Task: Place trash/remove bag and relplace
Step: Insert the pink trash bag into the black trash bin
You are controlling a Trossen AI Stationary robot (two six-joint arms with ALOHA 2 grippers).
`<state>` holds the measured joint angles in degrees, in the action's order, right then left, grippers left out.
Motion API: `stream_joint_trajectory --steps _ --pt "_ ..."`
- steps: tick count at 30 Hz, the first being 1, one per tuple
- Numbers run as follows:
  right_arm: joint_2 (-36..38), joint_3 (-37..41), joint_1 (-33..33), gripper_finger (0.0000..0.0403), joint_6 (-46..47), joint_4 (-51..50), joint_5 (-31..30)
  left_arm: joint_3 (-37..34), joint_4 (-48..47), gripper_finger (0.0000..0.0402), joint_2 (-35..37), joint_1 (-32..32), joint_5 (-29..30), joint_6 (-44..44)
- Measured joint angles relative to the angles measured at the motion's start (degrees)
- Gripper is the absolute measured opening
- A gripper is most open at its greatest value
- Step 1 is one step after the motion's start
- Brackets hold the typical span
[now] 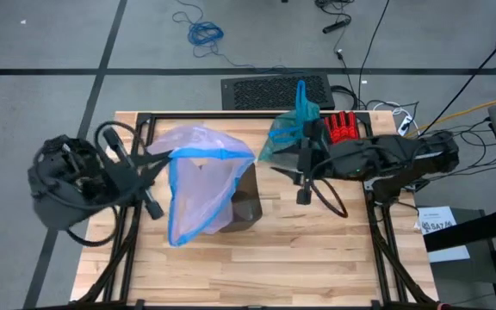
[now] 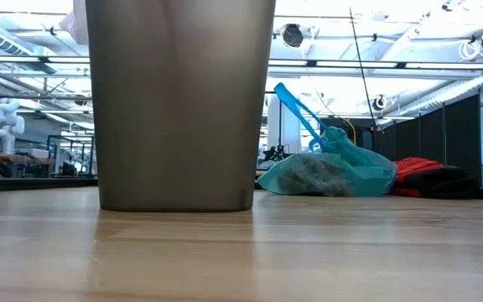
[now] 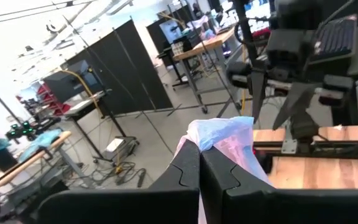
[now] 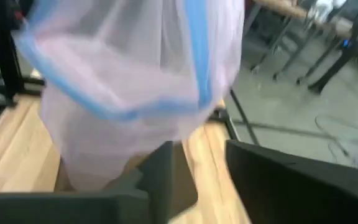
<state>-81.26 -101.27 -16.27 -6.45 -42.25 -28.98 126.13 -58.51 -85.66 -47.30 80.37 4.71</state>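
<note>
The light wooden slatted table (image 1: 257, 267) carries everything. Near its middle stands the dark grey-brown plastic bin (image 2: 179, 105), with the pale pink translucent replacement bag with a blue edge (image 1: 201, 176) held up in the air above and beside it, billowed and not yet seated inside. Toward the far edge of the table lies the thin translucent teal-green bin bag (image 2: 334, 172), tied or bunched with a blue handle sticking up, dark contents showing through it; I judge the trash to be inside, though I cannot make out single wads. A red glove (image 1: 344, 127) lies just beside it, near the far edge. My left gripper (image 3: 201, 171), at the left side of the bin, has its jaws pressed together on a fold of the pink bag's rim, holding that edge up and outward. My right gripper (image 4: 197, 171) sits on the bin's right side, between the bin and the teal bag; its jaws stand apart and hold nothing, with the pink bag hanging just ahead of them. I assess the removal as done and the replacement step as under way: the new liner is held up near the bin but not yet on it. The next move calls for my right jaws to catch the free rim and stretch it over the bin's right edge while the left keeps tension.
</note>
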Motion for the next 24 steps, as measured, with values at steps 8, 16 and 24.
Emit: stream_joint_trajectory --steps 8,16,24 --pt "-3.8 0.0 -0.4 0.0258 -6.4 8.6 -0.1 0.0 1.0 0.0 -3.4 3.2 -1.0 0.5" --pt "-5.0 0.0 -5.0 0.0274 -9.7 4.3 -1.5 0.0 11.4 0.0 -3.3 2.4 -1.0 10.1" --pt "-14.1 7.4 -13.9 0.0223 -26.7 13.6 -7.8 0.0 14.6 0.0 -3.2 2.4 -3.8 13.9"
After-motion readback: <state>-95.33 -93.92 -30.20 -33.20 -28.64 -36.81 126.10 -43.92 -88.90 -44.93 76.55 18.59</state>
